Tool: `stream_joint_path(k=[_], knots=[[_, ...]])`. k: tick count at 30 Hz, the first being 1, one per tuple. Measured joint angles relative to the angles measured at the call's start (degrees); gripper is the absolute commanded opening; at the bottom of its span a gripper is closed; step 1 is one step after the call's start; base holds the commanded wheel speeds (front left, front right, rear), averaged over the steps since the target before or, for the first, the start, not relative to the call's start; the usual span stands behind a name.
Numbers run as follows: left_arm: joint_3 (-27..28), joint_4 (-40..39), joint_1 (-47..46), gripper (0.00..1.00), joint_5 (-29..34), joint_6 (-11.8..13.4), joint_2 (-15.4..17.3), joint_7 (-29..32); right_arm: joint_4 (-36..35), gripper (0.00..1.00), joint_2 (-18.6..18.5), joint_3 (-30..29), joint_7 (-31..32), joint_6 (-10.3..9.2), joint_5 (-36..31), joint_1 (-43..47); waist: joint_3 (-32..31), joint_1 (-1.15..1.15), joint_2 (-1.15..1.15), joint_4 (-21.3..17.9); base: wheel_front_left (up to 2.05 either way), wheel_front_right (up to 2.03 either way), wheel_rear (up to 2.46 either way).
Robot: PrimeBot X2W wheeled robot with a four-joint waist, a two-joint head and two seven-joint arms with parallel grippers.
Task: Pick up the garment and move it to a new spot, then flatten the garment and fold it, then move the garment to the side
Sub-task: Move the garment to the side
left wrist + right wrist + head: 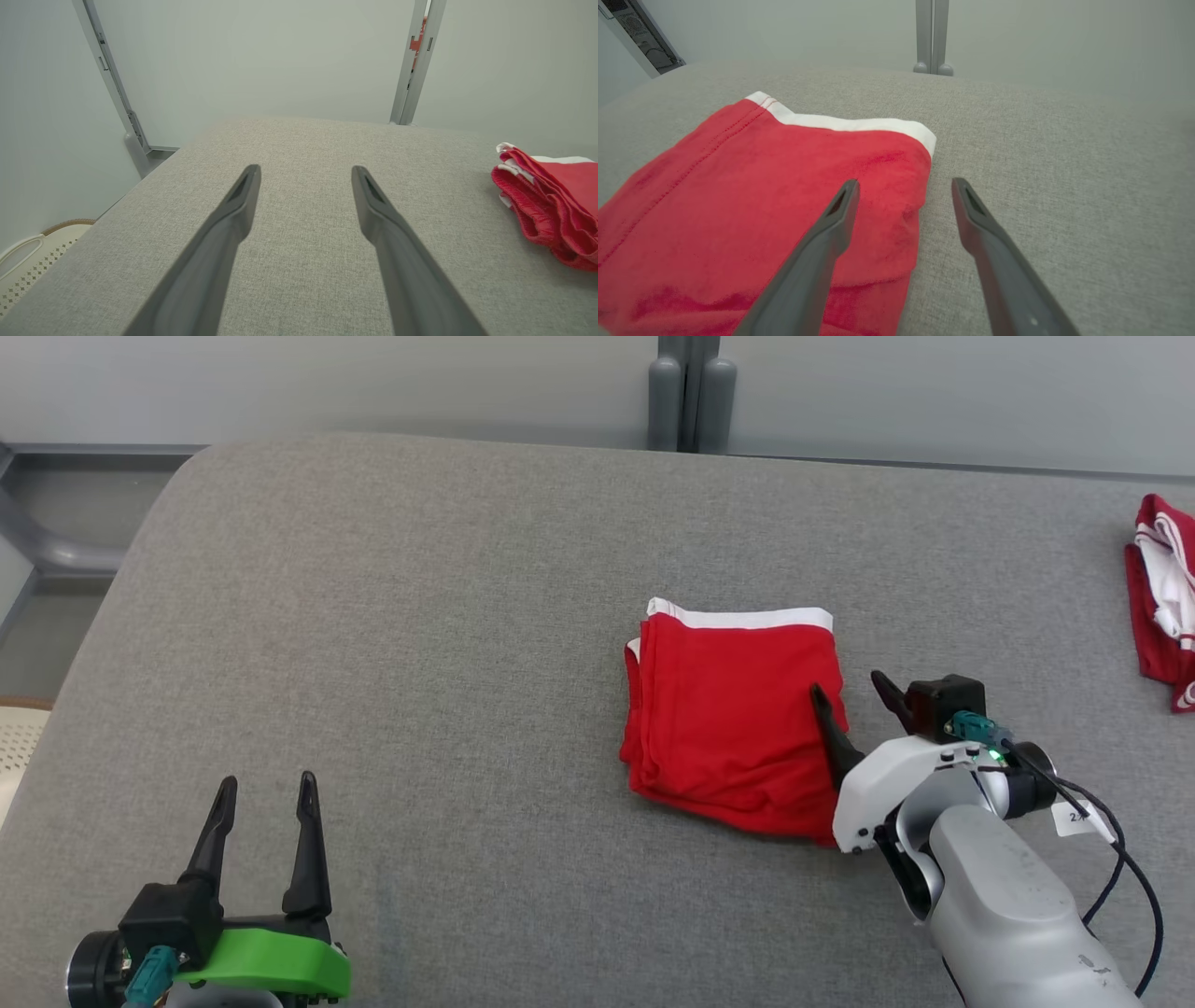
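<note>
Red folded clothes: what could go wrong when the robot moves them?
1. The right gripper stands open across the right edge of the folded red garment, one finger over cloth, one over the grey surface. It might pinch only the top layers, and the fold could fall open.
2. The left gripper is far off, so a one-sided lift may sag.
3. Another red-and-white garment lies to the right; they could get mixed.

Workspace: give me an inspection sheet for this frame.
Surface: grey pad, flat.
Job's things: garment, folded, white band at far edge.
Clutter: second garment, bunched at the pad's right edge.
Grippers: left pincer open over bare pad; right pincer open, straddling the garment's right edge.
Cables: black cable loops off the right wrist.
Surroundings: pale wall, grey post, basket off the left.
</note>
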Motion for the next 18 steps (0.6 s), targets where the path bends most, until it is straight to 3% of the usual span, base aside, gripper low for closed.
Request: stream_joint_path(k=[9,10,11,12,18], knots=[[-0.7,0.5,-1.1,1.0,-0.2,0.0,-0.1,0.0,8.3,1.0,0.9,0.6,-0.7,0.0,1.8,-1.0,1.8,0.0,0.0,1.8,0.0,0.0,0.0],[-0.8,0.5,-1.1,1.0,-0.2,0.0,-0.2,0.0,9.1,0.94,1.0,0.7,-0.9,0.0,2.5,-1.0,1.8,0.0,0.0,1.8,0.0,0.0,0.0],[-0.8,0.5,-1.1,1.0,-0.2,0.0,-0.2,0.0,9.6,0.27,1.2,1.0,-1.0,0.0,2.9,-1.2,1.9,0.0,0.0,1.8,0.0,0.0,0.0],[-0.8,0.5,-1.1,1.0,-0.2,0.0,-0.2,0.0,9.9,0.02,1.2,1.2,-1.0,0.0,3.2,-1.4,1.9,0.0,0.0,1.8,0.0,0.0,0.0],[-0.8,0.5,-1.1,1.0,-0.3,0.0,-0.2,0.0,10.8,0.0,1.1,2.9,-1.1,0.08,4.4,-2.4,2.0,0.0,0.0,1.4,0.0,0.0,0.0]])
